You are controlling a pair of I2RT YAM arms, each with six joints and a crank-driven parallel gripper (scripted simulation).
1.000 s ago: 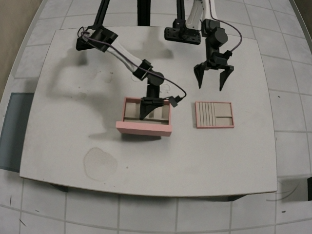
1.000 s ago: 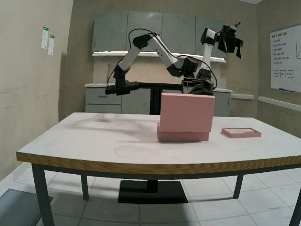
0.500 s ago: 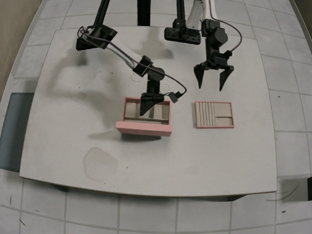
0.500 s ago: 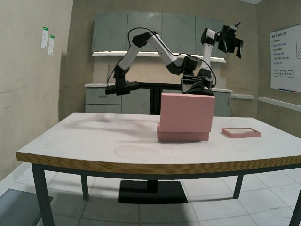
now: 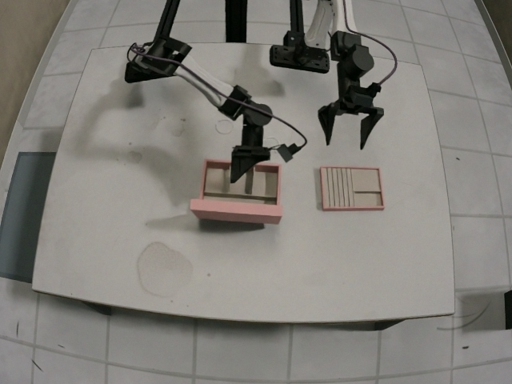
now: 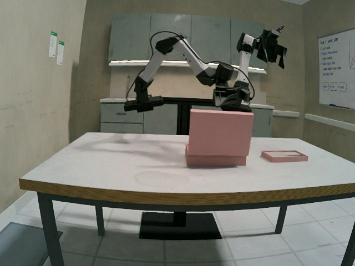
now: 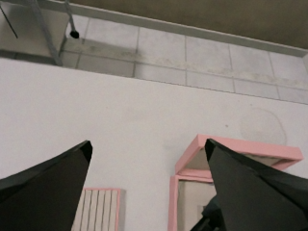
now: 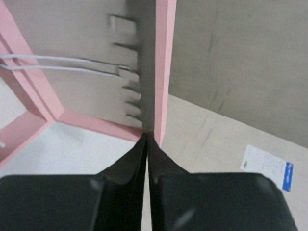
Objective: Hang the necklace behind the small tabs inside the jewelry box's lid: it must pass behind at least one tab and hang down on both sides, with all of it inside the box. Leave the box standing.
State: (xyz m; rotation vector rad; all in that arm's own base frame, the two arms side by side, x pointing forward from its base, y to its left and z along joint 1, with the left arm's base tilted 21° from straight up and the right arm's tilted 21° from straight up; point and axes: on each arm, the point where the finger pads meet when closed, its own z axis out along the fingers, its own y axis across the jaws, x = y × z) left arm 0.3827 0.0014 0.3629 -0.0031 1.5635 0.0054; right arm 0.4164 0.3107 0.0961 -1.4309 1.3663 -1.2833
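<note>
Looks limp, probably light and slippery, that necklace (image 8: pixel 72 60); pinch near the tabs (image 8: pixel 124 25), with right gripper (image 5: pixel 234 181) (image 6: pixel 235 107) (image 8: pixel 147 135) closed empty, left gripper (image 5: pixel 345 146) (image 6: pixel 275 64) (image 7: pixel 148 144) wide.

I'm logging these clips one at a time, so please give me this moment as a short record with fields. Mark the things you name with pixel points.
box (image 5: pixel 236 210) (image 6: pixel 221 133) (image 7: pixel 173 207) (image 8: pixel 166 48): standing, lid open
necklace (image 8: pixel 82 60): two strands running from a tab (image 8: pixel 130 75) inside the lid
necklace ends: out of view
left pincer (image 5: pixel 345 146) (image 6: pixel 275 64) (image 7: pixel 148 141): open, empty
right pincer (image 5: pixel 234 181) (image 6: pixel 222 104) (image 8: pixel 147 135): shut, empty, at the box
tray (image 5: pixel 354 209) (image 6: pixel 283 159) (image 7: pixel 118 207): flat beside the box
</note>
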